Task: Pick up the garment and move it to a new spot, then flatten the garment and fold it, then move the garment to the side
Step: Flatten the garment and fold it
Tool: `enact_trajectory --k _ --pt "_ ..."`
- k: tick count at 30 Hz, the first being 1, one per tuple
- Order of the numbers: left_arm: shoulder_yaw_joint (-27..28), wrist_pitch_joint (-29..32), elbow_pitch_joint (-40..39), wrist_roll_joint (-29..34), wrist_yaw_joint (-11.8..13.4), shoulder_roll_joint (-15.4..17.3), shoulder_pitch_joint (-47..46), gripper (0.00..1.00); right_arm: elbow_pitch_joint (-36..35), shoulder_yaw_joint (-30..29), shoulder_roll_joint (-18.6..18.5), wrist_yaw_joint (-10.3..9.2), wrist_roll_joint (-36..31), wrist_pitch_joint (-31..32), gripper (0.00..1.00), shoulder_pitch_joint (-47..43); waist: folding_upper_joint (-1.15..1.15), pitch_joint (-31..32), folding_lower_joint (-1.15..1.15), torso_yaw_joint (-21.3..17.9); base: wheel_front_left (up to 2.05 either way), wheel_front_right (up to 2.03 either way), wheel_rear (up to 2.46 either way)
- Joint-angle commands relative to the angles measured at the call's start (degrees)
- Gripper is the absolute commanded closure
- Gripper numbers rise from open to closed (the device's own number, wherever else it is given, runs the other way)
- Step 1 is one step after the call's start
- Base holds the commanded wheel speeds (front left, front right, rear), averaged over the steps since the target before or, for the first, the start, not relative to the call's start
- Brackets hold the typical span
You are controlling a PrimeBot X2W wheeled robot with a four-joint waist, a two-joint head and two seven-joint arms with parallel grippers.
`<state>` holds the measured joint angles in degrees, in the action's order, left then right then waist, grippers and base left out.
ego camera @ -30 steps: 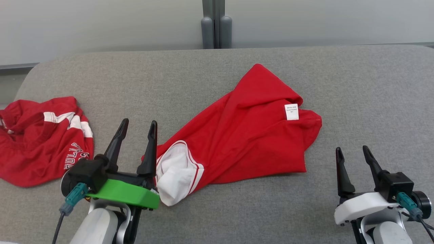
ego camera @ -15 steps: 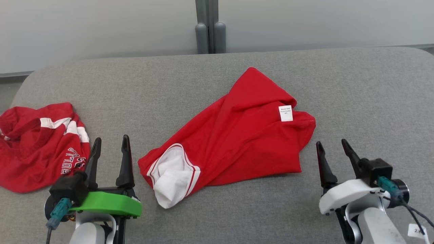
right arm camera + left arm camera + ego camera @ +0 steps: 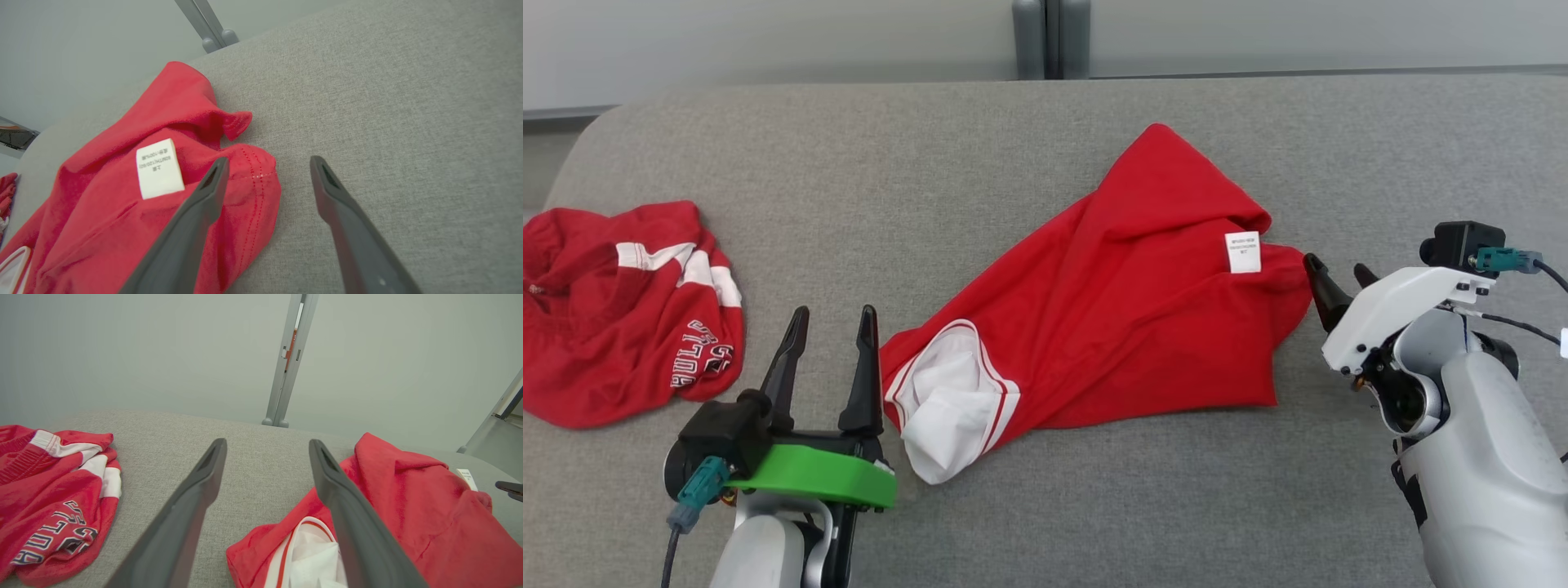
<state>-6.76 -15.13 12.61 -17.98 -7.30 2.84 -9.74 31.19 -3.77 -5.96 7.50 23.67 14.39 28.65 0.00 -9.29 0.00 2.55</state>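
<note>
I see a broad counter [image 3: 931,163] covered in grey woven fabric, with a rounded corner at the far left. Behind it stands a plain pale grey wall [image 3: 768,41], broken by a darker grey upright post [image 3: 1051,37] near the middle. In the left wrist view that post rises tall and ends in two rounded feet at the counter's far edge.

The red garment [image 3: 1127,327] lies crumpled near the middle of the counter, running slantwise from the near left to the far right. A white lining with red stripes shows at its near-left end, and a small white label [image 3: 1242,251] sits near its right edge. A second red garment [image 3: 621,327], with white bands and lettering, lies bunched at the left edge, well apart from the first.

My left claw [image 3: 836,314] is spread wide and pinches nothing. It points up the counter, just beside the white-lined end. My right claw [image 3: 1335,265] is also spread and empty, with its tips at the garment's right edge near the label. In the right wrist view one finger overlaps the stitched red hem and the other lies over bare grey fabric. I cannot tell whether either touches.
</note>
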Motion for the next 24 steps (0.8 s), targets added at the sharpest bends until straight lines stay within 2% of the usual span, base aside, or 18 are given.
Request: enact_trajectory --k 1,3,8,16,17,18,19,20,21,24 --pt "-0.2 0.0 -0.1 -0.3 -0.3 0.1 -1.2 0.0 1.1 -0.1 -0.1 -0.02 2.2 2.1 0.0 1.1 0.0 -1.7 0.0 1.6 0.0 0.0 0.0" --pt "-0.5 0.0 -0.2 -0.3 -0.3 0.1 -1.4 0.0 2.1 0.1 -1.4 -0.02 2.9 3.9 0.0 1.9 0.0 -2.3 0.0 2.1 0.0 0.0 0.0" --pt "-0.9 0.0 -0.4 0.0 -0.3 0.1 -1.7 0.0 3.3 1.4 -1.5 -0.01 6.9 7.1 0.0 2.9 0.0 -3.0 0.0 2.5 0.0 0.0 0.0" --pt "-1.7 0.0 -0.3 0.3 -0.2 0.1 -2.1 0.0 3.0 4.8 -2.8 -0.01 13.8 9.2 0.0 3.5 0.0 -3.4 0.0 3.0 0.0 0.0 0.0" --pt "-1.8 0.0 -0.3 0.3 -0.2 0.1 -2.1 0.0 2.9 5.3 -3.1 -0.01 14.9 9.7 0.35 3.4 0.0 -3.4 0.0 3.1 0.0 0.0 0.0" --pt "-1.8 0.0 -0.3 0.3 -0.2 0.1 -2.1 0.0 2.9 5.7 -3.4 -0.01 15.6 10.0 0.49 3.3 0.0 -3.4 0.0 3.2 0.0 0.0 0.0" --pt "-1.8 0.0 -0.2 0.4 -0.2 0.1 -2.1 0.0 2.9 6.2 -3.8 -0.01 16.2 10.2 0.6 3.2 0.0 -3.4 0.0 3.2 0.0 0.0 0.0" --pt "-1.8 0.0 -0.2 0.5 -0.2 0.1 -2.1 0.0 3.1 6.6 -4.0 -0.01 16.7 10.5 0.64 3.1 0.0 -3.4 0.0 3.3 0.0 0.0 0.0" --pt "-1.8 0.0 -0.2 0.5 -0.2 0.1 -2.0 0.0 3.1 7.0 -4.2 0.0 17.2 10.5 0.98 3.0 0.0 -3.4 0.0 3.3 0.0 0.0 0.0" --pt "-1.8 0.0 -0.1 0.4 -0.2 0.1 -1.9 0.0 3.0 7.9 -5.0 -0.01 18.6 10.4 1.0 3.1 0.0 -3.5 0.0 3.5 0.0 0.0 0.0"
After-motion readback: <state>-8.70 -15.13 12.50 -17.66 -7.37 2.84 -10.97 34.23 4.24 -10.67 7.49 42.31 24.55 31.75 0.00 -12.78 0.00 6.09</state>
